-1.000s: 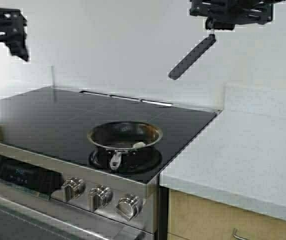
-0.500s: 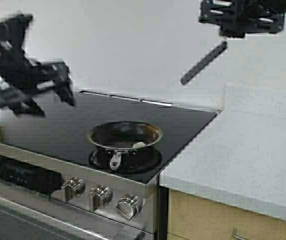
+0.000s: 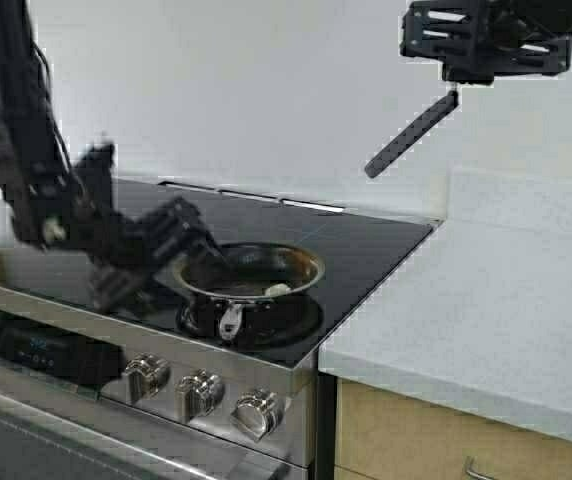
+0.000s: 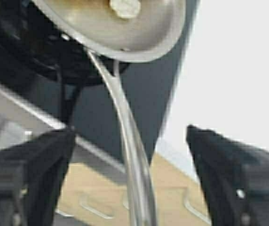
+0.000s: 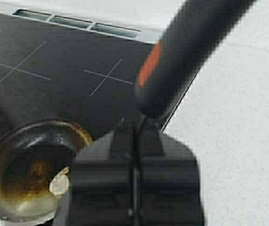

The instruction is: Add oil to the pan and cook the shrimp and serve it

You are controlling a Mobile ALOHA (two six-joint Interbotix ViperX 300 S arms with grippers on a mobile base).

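The pan (image 3: 251,272) sits on the black cooktop (image 3: 86,225) with its steel handle (image 3: 231,320) pointing toward the front. The pale shrimp (image 3: 278,290) lies inside it near the right rim. My left gripper (image 3: 171,248) is low at the pan's left side and open. In the left wrist view the pan handle (image 4: 133,160) runs between the spread fingers (image 4: 31,174) without touching them, and the shrimp (image 4: 124,7) shows in the pan. My right gripper (image 3: 476,45) hangs high at the back right, shut on a black utensil (image 3: 411,135) with an orange mark (image 5: 148,66). The oil is out of view.
Four steel knobs (image 3: 201,392) line the stove front. A white countertop (image 3: 486,300) adjoins the cooktop on the right, with a wooden cabinet (image 3: 416,440) below it. A pale wall rises behind the stove.
My left arm has swung down from the upper left to the pan's left side. My right gripper has drifted slightly right with the utensil. Pan and shrimp have not moved.
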